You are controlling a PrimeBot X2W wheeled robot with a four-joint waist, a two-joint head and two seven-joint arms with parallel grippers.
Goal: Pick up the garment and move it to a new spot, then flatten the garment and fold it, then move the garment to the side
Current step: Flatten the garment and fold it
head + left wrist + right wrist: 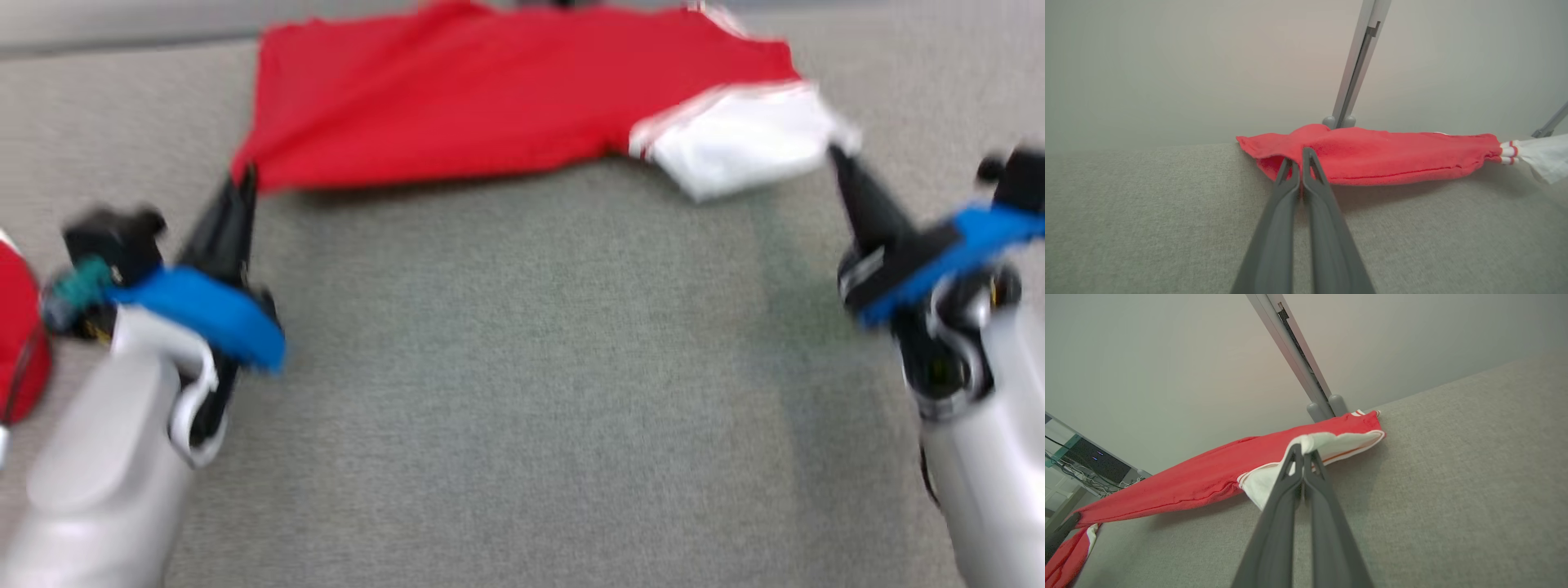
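Closest to me were the robot's two pale forearms [98, 457], rising from the bottom corners over the grey, fabric-covered worktop [522, 367]. The left gripper [245, 175] had its dark fingers pressed together on the near left corner of the red garment [490, 106]. From its wrist view, the tips of the left gripper [1300, 157] bit into the red hem. The right gripper [837, 153] was likewise clamped, on the garment's white sleeve [735, 147]. Its own camera showed the right gripper [1302, 451] pinching a fold of that white cloth.

The garment [1380, 159] hung stretched between the two grippers. Its near edge was raised off the worktop with a shadow beneath, while its far edge lay by the foot of a slanted grey metal post [1355, 61] against a plain wall [1167, 61].

At the left edge of the worktop sat another red cloth [16, 343]; the head view was too blurred to say what it was.
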